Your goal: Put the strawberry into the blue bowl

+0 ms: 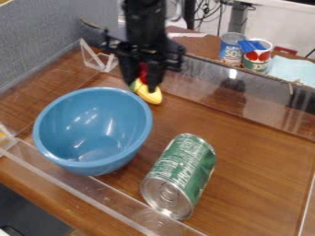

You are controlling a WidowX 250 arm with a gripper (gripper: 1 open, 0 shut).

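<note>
We see a brown wooden tabletop (252,171) with visible grain, the largest thing before us. On it, toward the left of the view, sits a round, light-blue plastic bowl (88,134) with a smooth, glossy inside. The black, jointed robot arm (157,11) reaches down from the top of the view, and its black pincer (140,74) hangs above the table beyond the bowl, slightly blurred. Near the bowl, on the right side of the view, we have a green and silver metal can (180,175) lying tilted on the wood. At the back stand two smaller cans, one blue and grey (230,49), the other red, white and green (256,55). A yellow-green toy fruit (149,93) rests just beyond the bowl's rim. Smallest of all, the red toy strawberry (143,70) is held between the pincer's fingers, which stand partly apart around it. We find it raised near the bowl's far side, outside the bowl.
</note>
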